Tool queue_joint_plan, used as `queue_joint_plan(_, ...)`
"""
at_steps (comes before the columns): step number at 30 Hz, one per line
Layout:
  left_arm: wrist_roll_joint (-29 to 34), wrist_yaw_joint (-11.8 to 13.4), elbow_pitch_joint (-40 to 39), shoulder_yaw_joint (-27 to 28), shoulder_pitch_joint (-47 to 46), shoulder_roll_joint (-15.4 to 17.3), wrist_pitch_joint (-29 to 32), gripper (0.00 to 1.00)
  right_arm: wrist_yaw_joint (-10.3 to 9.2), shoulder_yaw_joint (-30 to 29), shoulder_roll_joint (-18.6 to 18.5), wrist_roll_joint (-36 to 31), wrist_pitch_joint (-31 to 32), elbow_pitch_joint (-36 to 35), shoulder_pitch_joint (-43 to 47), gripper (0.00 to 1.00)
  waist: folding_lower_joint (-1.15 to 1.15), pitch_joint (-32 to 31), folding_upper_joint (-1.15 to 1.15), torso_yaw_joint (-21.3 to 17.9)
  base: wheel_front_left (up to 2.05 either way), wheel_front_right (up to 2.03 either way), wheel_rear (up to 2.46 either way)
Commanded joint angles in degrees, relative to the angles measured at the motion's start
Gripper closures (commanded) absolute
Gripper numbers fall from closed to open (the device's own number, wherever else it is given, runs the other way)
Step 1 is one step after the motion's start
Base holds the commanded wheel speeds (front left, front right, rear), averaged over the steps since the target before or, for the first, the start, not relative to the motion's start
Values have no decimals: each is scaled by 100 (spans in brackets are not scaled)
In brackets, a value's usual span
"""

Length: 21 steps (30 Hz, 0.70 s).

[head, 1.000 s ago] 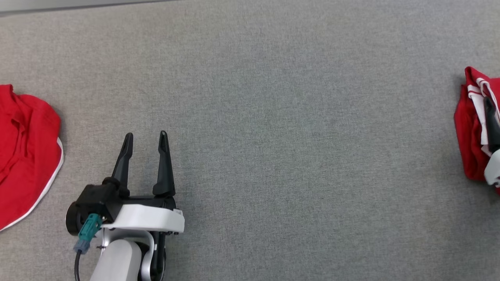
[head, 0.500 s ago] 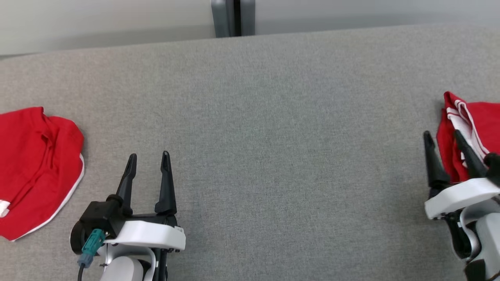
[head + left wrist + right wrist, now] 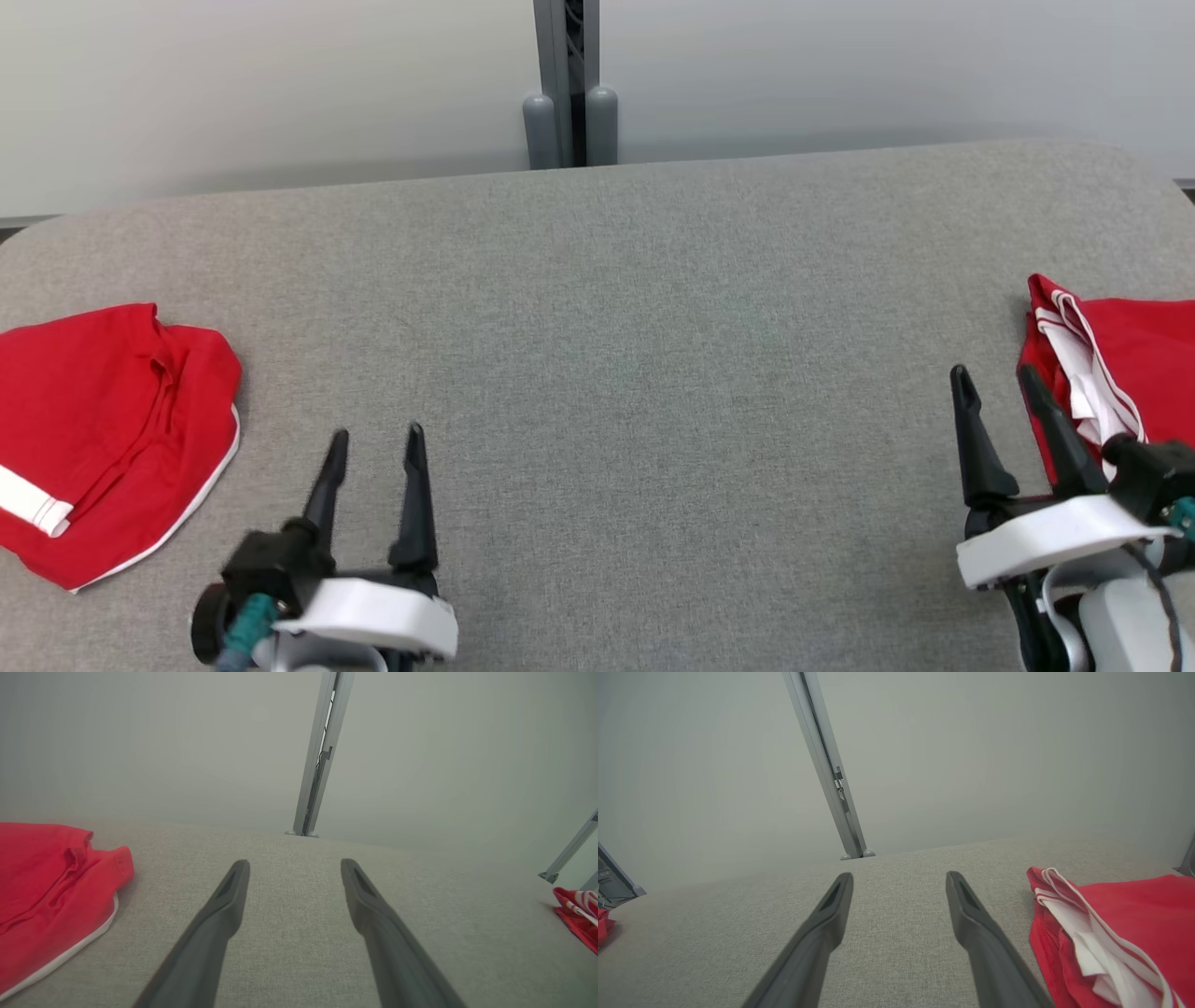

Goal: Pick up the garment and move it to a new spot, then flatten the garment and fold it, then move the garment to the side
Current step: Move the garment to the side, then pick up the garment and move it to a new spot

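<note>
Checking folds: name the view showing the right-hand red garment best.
Right wrist view: the right-hand red garment lies close, white striped folds plain. Head view cuts it at the edge, partly behind the right end effector. Left wrist view catches a small corner.

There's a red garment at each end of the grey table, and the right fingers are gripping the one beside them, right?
Not gripping: the right wrist view shows the right fingers open and empty, the red garment with white trim lying beside them. The rest holds.
</note>
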Motion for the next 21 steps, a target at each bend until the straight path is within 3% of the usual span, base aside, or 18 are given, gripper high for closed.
queue_joint_plan(1,82,25,53,-48,79,21,-4,0,2,-45,35,-81,-29,-71,131,0,0,-62,0,32,0,0,0)
queue_joint_plan(7,83,79,169,-182,306,22,-4,0,2,-81,230,-301,-28,-218,410,0,0,-168,0,90,0,0,0)
queue_joint_plan(21,55,12,129,-124,346,22,-4,0,2,-107,252,-346,-29,-171,467,0,0,-250,0,103,0,0,0)
